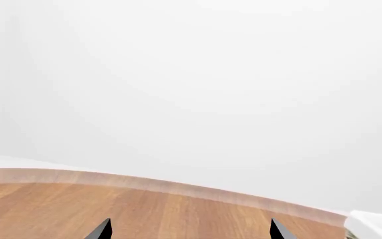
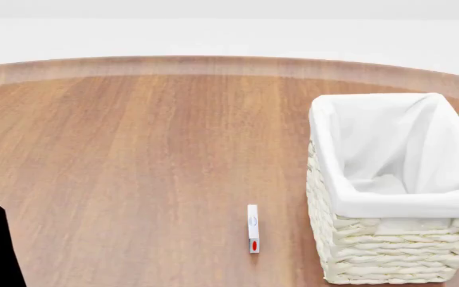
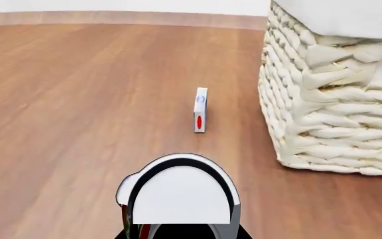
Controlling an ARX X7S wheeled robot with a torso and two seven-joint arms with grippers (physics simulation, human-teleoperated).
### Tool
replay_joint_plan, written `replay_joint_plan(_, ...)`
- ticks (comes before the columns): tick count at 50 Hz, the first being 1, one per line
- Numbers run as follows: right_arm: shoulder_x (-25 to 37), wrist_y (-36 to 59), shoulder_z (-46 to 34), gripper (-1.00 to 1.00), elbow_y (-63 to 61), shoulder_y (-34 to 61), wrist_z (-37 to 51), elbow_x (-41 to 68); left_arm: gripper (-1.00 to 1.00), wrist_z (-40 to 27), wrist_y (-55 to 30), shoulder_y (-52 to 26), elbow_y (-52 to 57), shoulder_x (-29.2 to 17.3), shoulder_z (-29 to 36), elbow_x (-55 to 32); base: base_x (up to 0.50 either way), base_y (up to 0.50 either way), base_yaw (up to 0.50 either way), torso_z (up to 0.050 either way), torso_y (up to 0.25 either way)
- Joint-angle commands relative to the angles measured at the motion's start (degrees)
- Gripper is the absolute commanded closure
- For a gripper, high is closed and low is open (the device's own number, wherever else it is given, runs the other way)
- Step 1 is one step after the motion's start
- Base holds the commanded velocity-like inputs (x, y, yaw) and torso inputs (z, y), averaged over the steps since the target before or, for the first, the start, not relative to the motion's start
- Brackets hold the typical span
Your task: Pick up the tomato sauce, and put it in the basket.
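Left side: your left gripper [image 1: 189, 230] stands wide open, its two dark fingertips well apart with nothing between them, over bare wooden table [image 1: 144, 209] at the near left. It takes no part in the task.

Centre: a small white block [image 2: 253, 228] with a red spot stands alone on the table, near the basket's left wall but not touching it. It is not a task item, so leave it where it is.

Right of centre: the tomato sauce [image 3: 177, 194] does not show in the head view. The right wrist camera has it hard against the lens, silver top uppermost, with a sliver of red and green label at the frame's lower edge. The can hides the right gripper's fingers, so you cannot tell from these pictures whether they are closed on it. The closeness suggests it is in or at the hand, but that is a judgement.

Handling, as a judgement: the can is rigid metal, fairly heavy for its size, with a smooth label and curved wall that can slip or twist between flat pads. Grip it across the middle of the body, below the top rim, pads square on opposite sides. It will not crush.

Right side: the basket [image 2: 397, 203] stands upright, liner folded over the rim, with nothing visible inside. The can must clear that rim before release.
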Motion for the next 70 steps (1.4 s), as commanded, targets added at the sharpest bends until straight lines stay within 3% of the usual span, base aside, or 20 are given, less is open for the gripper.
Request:
replay_joint_plan(1, -1.14, 7.59, 0.35, 1.0, 0.29, 9.78, -2.12, 0.58, -1.0, -0.47, -0.23, -0.1, 0.45, -0.4, -0.47, -0.75, 0.0, 0.0, 0.0, 0.0, 0.0)
replay_joint_plan(49, -5.67, 31.1, 3.02, 1.0, 2.2, 42.3, -2.99, 8.88, -1.0, -0.48, 0.82, -0.24, -1.03, -0.59, 0.3, -1.46, 0.0, 0.0, 0.0, 0.0, 0.0)
replay_joint_plan(70, -6.45, 32.28, 1.9, 1.0, 4.65, 45.63, -3.85, 8.06, -1.0, -0.99, 0.83, -0.21, -0.7, -0.97, 0.74, -1.21, 0.0, 0.0, 0.0, 0.0, 0.0)
